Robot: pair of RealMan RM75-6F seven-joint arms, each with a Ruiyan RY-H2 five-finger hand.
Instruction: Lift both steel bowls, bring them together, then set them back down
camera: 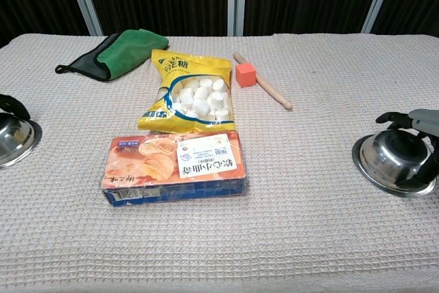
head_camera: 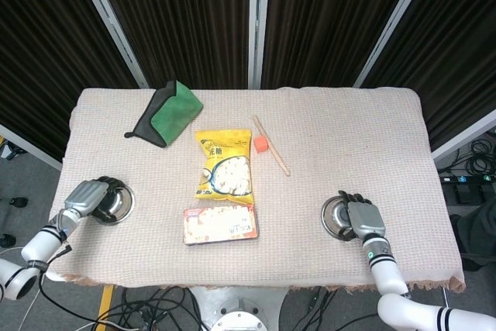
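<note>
Two steel bowls rest on the cloth-covered table. The left bowl [head_camera: 116, 201] [camera: 14, 140] sits near the table's left edge. My left hand [head_camera: 89, 196] lies over its outer side, with dark fingers [camera: 15, 107] curled over the rim. The right bowl [head_camera: 336, 218] [camera: 391, 157] stands near the front right. My right hand [head_camera: 363, 219] [camera: 420, 138] covers its outer half, fingers hooked over the far rim and the thumb at the near side. Both bowls sit flat on the cloth.
Between the bowls lie a yellow snack bag [head_camera: 225, 167], an orange biscuit box [head_camera: 220, 225], an orange cube [head_camera: 261, 144] and a wooden stick [head_camera: 271, 145]. A green and black cloth [head_camera: 165, 112] lies at the back left. The table's front edge [head_camera: 256, 285] is close to both hands.
</note>
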